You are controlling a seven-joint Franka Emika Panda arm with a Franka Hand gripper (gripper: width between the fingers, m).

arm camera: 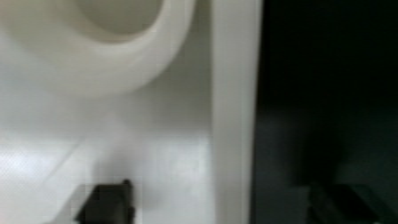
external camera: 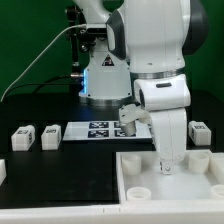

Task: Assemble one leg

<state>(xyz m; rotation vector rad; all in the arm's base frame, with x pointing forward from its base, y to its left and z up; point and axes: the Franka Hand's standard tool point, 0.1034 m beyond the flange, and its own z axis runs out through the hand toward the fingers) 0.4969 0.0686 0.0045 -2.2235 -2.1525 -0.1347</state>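
Observation:
My gripper hangs low over the far rim of the large white walled tray piece. In the wrist view the gripper is open, its two dark fingertips wide apart on either side of the tray's white wall, with nothing held between them. A round socket of the tray shows close by. Two legs lie at the exterior view's left, one leg at its right.
The marker board lies on the black table behind the tray piece, in front of the arm's base. The tray has raised round sockets near its corners. A cable runs along the back left.

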